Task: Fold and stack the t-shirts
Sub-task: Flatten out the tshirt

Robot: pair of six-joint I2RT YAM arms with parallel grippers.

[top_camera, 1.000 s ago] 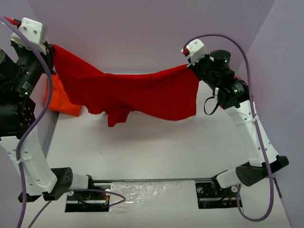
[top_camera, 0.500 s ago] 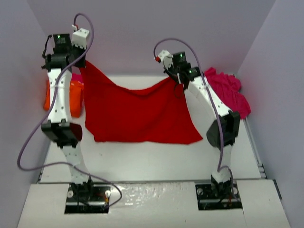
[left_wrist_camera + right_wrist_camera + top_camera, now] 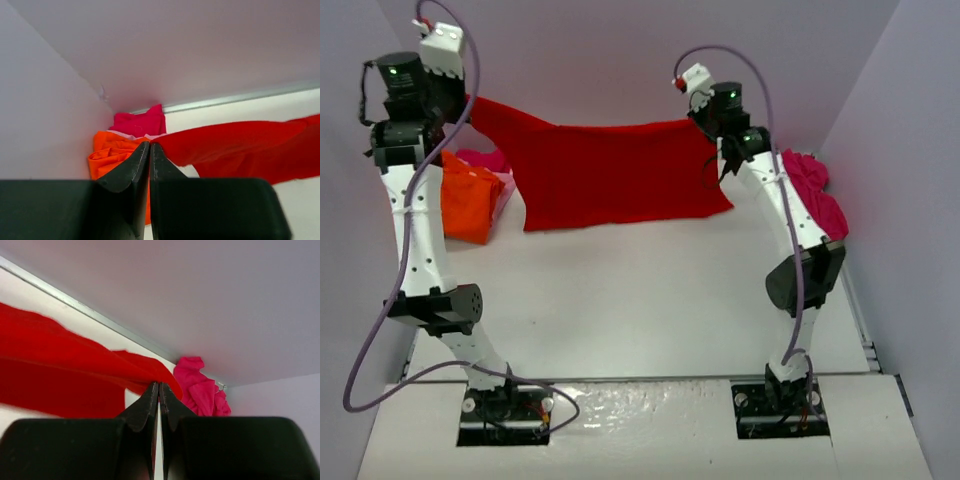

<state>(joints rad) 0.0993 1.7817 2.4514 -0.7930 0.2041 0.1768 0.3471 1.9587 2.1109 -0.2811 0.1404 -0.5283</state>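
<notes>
Both left fingers (image 3: 131,172) and right fingers (image 3: 145,407) pinched shut on red t-shirt (image 3: 620,175) top corners, upper edge stretched between

no readable text, labels or numbers

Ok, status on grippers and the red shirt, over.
Left gripper shut on red t-shirt corner. Right gripper shut on the opposite corner. Shirt stretched between them. Orange t-shirt left, magenta pile right, off to the sides.
</notes>
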